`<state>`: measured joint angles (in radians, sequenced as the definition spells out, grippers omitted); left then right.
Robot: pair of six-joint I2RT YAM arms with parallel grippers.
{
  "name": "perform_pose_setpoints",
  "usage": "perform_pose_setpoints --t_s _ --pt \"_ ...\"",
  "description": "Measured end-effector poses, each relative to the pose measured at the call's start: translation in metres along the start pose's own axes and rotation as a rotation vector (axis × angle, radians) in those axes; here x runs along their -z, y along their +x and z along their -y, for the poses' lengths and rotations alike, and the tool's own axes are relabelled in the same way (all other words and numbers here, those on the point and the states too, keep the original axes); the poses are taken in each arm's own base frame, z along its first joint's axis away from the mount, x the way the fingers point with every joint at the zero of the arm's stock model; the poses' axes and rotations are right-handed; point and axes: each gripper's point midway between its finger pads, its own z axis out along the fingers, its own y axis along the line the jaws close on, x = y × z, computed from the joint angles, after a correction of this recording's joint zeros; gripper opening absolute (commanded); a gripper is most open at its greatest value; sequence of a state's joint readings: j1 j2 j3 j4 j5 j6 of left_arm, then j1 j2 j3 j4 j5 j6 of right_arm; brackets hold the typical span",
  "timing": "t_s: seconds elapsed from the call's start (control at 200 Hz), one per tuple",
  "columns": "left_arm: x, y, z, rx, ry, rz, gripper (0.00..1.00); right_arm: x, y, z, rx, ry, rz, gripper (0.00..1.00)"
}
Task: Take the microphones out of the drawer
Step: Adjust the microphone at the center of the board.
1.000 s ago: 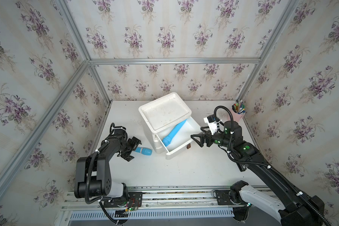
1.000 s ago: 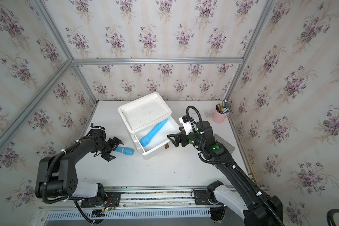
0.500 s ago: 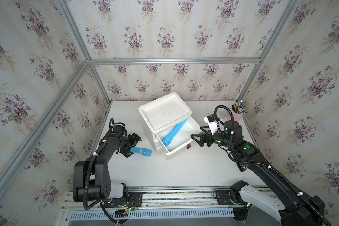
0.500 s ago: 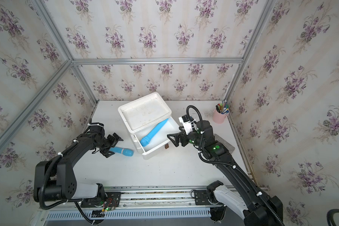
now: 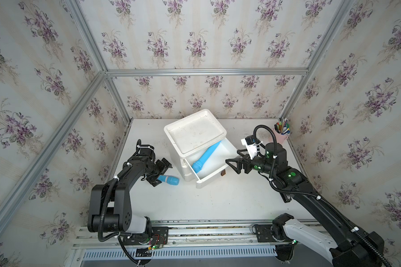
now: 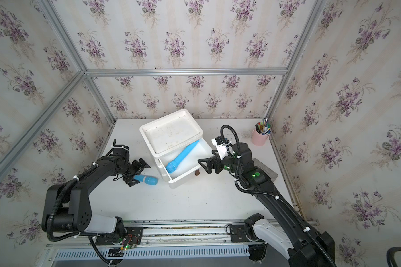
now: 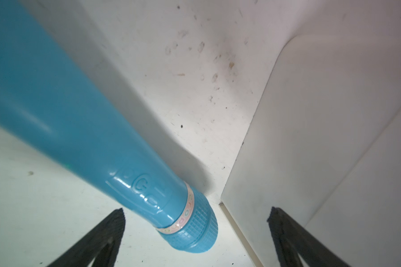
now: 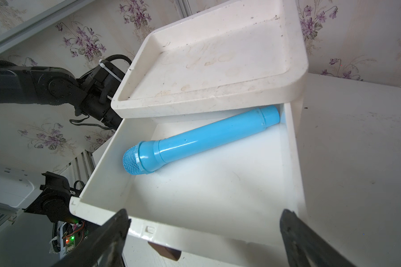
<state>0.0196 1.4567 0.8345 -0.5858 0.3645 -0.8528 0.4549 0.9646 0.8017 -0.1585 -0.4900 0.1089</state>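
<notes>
Blue plastic microphone (image 5: 205, 157) lies diagonally in the open white plastic drawer (image 5: 210, 179). Right gripper (image 5: 232, 156) spread wide at the drawer front. Left gripper (image 5: 160, 173) spread beside the drawer, straddling a second blue microphone (image 5: 170, 180).

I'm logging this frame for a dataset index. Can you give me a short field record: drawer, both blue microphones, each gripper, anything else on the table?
drawer: pulled open
microphone in drawer: lying diagonally on the drawer floor, untouched
microphone on table: lying outside the drawer, on the left arm's side
left gripper: open, that microphone between its fingers, not clamped
right gripper: open, empty, just outside the drawer front
other: pink cup of pens in the far corner
</notes>
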Motion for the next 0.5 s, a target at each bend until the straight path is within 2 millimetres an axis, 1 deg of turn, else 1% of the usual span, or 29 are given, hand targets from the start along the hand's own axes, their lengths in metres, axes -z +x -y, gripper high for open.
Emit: perform_pose_setpoints --t_s 0.12,0.225,0.295,0.5 --pt "0.0 0.001 -0.001 0.005 -0.001 -0.001 0.99 0.001 0.0 0.0 0.002 -0.001 0.003 1.0" --pt "0.008 0.0 0.003 -0.003 0.019 0.02 0.99 0.001 0.0 0.0 0.001 0.0 0.001 1.0" --pt "0.022 -0.003 0.01 -0.02 0.041 0.063 0.99 0.001 0.0 0.0 0.001 0.001 0.001 1.0" --pt "0.075 -0.024 0.046 -0.139 0.087 0.207 0.99 0.0 0.001 0.0 -0.001 0.002 -0.002 1.0"
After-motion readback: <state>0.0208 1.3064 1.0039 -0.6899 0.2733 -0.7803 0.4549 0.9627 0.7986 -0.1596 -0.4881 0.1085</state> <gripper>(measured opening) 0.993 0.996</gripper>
